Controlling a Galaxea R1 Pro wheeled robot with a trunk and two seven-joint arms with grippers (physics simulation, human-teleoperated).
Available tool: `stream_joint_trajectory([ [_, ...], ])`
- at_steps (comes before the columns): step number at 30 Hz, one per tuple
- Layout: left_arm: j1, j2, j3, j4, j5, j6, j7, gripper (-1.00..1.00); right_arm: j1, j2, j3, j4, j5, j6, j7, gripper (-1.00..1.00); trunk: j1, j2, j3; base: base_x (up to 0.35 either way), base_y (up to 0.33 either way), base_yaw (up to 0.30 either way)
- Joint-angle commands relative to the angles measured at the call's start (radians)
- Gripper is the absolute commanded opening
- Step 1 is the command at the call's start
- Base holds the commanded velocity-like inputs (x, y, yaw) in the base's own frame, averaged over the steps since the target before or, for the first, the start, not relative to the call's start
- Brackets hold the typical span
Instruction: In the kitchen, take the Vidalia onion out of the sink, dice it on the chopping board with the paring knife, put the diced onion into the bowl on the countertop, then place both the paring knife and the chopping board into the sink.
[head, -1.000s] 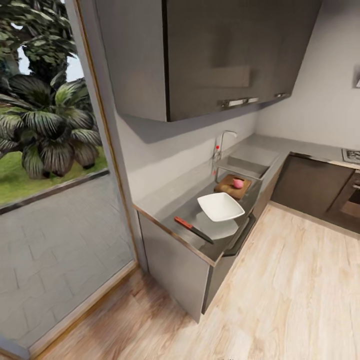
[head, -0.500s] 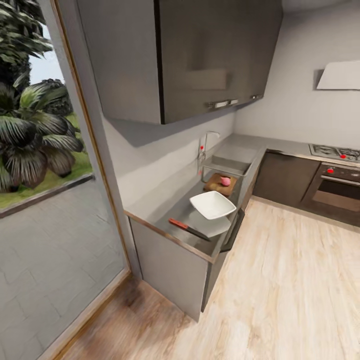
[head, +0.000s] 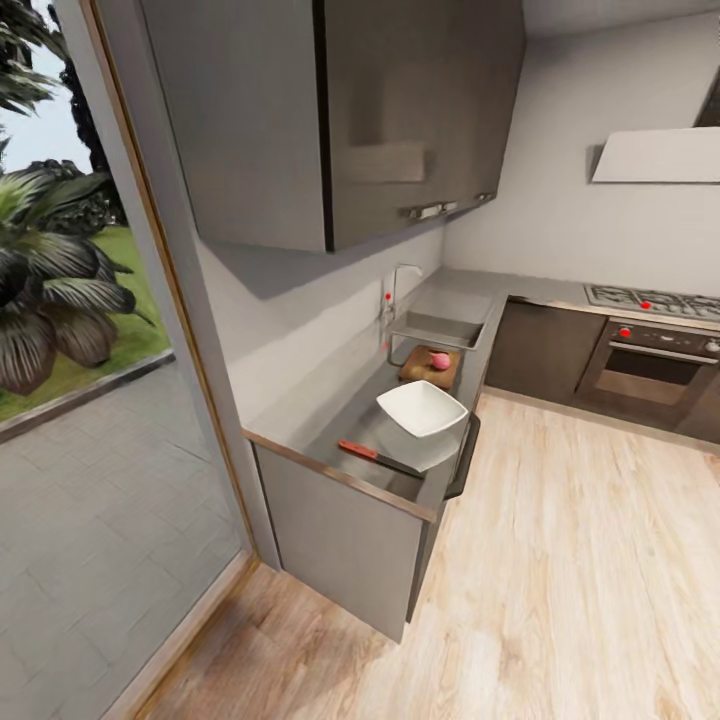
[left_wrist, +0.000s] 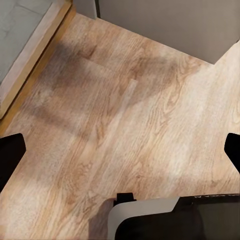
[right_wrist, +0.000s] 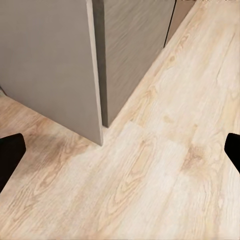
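Over the pale wood-plank floor (left_wrist: 125, 115), the left gripper (left_wrist: 120, 150) hangs with its dark fingertips (left_wrist: 10, 155) at opposite edges of its wrist view, spread wide with nothing between them; a white and black part of the robot's body (left_wrist: 165, 220) sits beneath; the right gripper (right_wrist: 120, 150) is likewise spread wide and empty over the same floor, near the corner of a grey cabinet (right_wrist: 50, 65).

In the head view the countertop (head: 320, 400) runs along the wall from a near end by a tall glass window (head: 90, 350), then turns at the far corner toward the hob (head: 650, 298) and the oven (head: 645, 365); the paring knife (head: 378, 459) lies flat near the counter's near end, red handle toward the window side; the bowl (head: 422, 410) stands just beyond it, close to the front edge; the chopping board (head: 428, 366) lies further along, between the bowl and the sink (head: 432, 328); the pink, round Vidalia onion (head: 439, 360) rests on the board, not in the basin; the tap (head: 393, 290) rises at the sink's back; dark wall cupboards (head: 330, 110) hang above the counter; a range hood (head: 655, 155) hangs over the hob; palms (head: 50, 290) and grass show outside the window.
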Motion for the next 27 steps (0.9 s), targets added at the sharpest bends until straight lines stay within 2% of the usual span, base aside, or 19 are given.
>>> stream_joint_trajectory([
  [1,0.000,0.001,-0.002,-0.001,0.009,-0.001,-0.002,1.00,-0.001,-0.001,-0.002,0.001,0.011,-0.001,-0.008,1.00,0.001,-0.002,-0.002,0.000,0.020,-0.009],
  [16,0.000,0.001,-0.003,0.012,0.009,-0.001,-0.002,1.00,-0.001,0.000,-0.008,0.008,0.009,0.000,-0.024,1.00,0.001,-0.002,-0.002,0.000,0.002,-0.001],
  [19,0.000,-0.005,-0.004,0.013,0.009,-0.001,-0.002,1.00,-0.001,0.003,-0.012,-0.097,0.008,0.008,-0.169,1.00,0.001,-0.002,-0.002,0.000,0.000,0.000],
  [20,0.000,-0.006,-0.004,0.013,0.008,-0.001,-0.002,1.00,-0.001,0.004,-0.013,-0.119,0.007,0.014,-0.193,1.00,0.001,-0.002,-0.002,0.000,0.000,0.000],
  [21,0.000,-0.010,-0.004,0.013,0.008,-0.001,-0.002,1.00,-0.001,0.007,-0.013,-0.217,0.006,0.073,-0.277,1.00,0.001,-0.002,-0.002,0.000,0.000,0.000],
  [22,0.000,-0.010,-0.004,0.013,0.008,-0.001,-0.002,1.00,-0.001,0.007,-0.014,-0.245,0.005,0.099,-0.291,1.00,0.001,-0.002,-0.002,0.000,0.000,0.000],
  [23,0.000,-0.011,-0.004,0.013,0.008,-0.001,-0.002,1.00,-0.001,0.008,-0.014,-0.313,0.004,0.171,-0.313,1.00,0.001,-0.002,-0.002,0.000,0.000,0.000],
  [24,0.000,-0.011,-0.004,0.013,0.008,-0.001,-0.002,1.00,-0.001,0.008,-0.014,-0.428,0.004,0.304,-0.330,1.00,0.001,-0.002,-0.002,0.000,0.000,0.000],
  [27,0.000,-0.012,-0.004,0.013,0.007,-0.001,-0.002,1.00,-0.001,0.009,-0.014,-0.602,0.002,0.487,-0.343,1.00,0.001,-0.002,-0.002,0.000,0.000,0.000],
])
